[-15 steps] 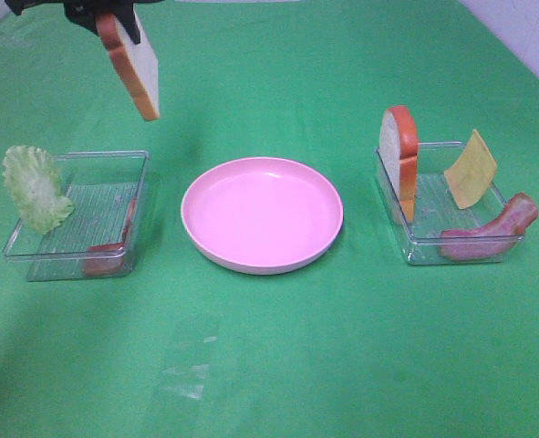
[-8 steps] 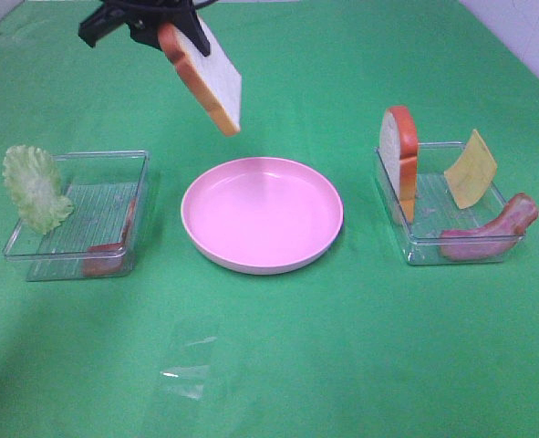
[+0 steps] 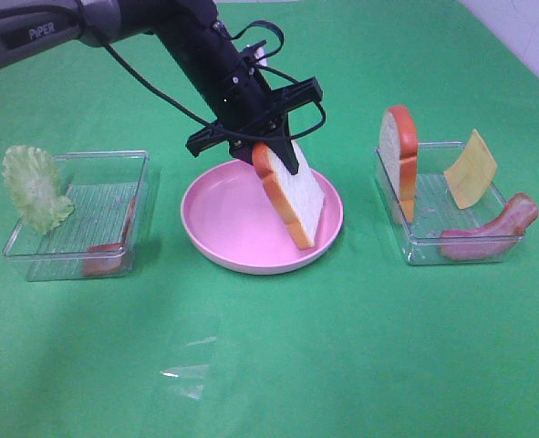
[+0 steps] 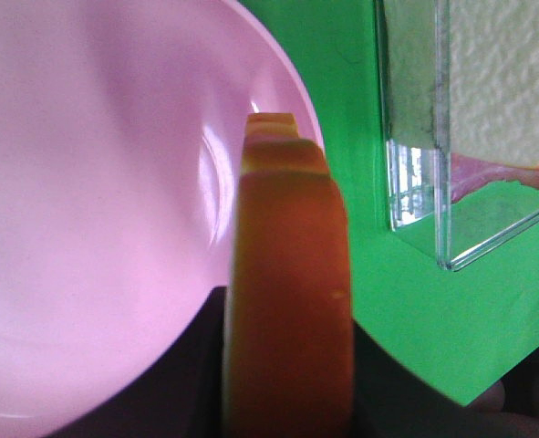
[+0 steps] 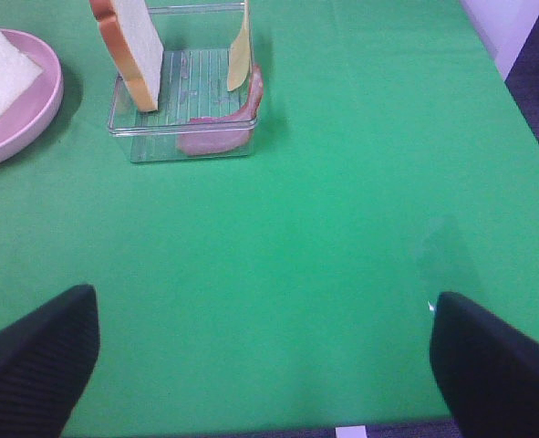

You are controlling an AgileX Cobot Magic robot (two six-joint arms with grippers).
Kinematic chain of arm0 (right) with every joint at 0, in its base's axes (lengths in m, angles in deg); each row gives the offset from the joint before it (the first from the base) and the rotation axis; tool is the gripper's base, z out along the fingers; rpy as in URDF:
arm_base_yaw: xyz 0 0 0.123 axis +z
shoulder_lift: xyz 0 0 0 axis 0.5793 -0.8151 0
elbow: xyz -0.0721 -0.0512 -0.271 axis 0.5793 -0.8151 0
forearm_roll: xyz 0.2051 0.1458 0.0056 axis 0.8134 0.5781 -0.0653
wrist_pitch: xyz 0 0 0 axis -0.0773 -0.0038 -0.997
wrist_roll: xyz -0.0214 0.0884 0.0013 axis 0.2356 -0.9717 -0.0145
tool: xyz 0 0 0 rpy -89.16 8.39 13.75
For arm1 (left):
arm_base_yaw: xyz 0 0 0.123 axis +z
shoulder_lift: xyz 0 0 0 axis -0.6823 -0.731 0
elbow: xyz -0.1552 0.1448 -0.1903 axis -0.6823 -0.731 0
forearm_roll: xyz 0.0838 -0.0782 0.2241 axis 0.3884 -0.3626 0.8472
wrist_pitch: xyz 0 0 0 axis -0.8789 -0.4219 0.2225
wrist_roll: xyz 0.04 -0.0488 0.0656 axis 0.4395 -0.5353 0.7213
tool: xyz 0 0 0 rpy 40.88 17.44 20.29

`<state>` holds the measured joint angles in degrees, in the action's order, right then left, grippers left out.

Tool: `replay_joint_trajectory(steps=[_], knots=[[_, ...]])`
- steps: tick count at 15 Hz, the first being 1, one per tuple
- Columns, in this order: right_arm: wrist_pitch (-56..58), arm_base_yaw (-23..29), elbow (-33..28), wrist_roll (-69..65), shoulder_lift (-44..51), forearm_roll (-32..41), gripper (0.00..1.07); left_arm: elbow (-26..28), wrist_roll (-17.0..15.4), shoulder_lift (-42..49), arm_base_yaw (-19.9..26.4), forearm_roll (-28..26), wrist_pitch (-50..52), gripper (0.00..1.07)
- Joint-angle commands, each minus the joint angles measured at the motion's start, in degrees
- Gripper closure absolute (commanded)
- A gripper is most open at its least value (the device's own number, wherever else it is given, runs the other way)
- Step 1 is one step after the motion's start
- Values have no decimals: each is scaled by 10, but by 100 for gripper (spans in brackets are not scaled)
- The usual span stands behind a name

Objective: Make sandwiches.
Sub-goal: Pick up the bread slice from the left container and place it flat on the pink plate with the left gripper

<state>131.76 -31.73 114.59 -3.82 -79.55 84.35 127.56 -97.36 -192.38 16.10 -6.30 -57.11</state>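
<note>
Left end effector clenched on orange-crusted white bread slice, lowered from eleven o'clock to round pink plate, right end effector released.

orange-crusted white bread slice hangs tilted over the pink plate.

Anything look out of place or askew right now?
The lettuce leaf hangs over the left tray's outer rim, and a bacon strip pokes past the right tray's corner. Nothing looks spilled or damaged.
</note>
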Motion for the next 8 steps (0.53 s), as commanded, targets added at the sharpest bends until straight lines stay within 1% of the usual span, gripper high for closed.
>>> replay_joint_trajectory(steps=[1, 6, 8], knots=[[-1, -2, -2, 3, 11, -1, 11, 1, 3, -12, -6, -1, 26, 88], [-1, -2, -2, 3, 11, -1, 11, 1, 3, -13, -6, 14, 42, 88], [-1, -2, -2, 3, 11, -1, 11, 1, -1, -13, -6, 16, 36, 86]])
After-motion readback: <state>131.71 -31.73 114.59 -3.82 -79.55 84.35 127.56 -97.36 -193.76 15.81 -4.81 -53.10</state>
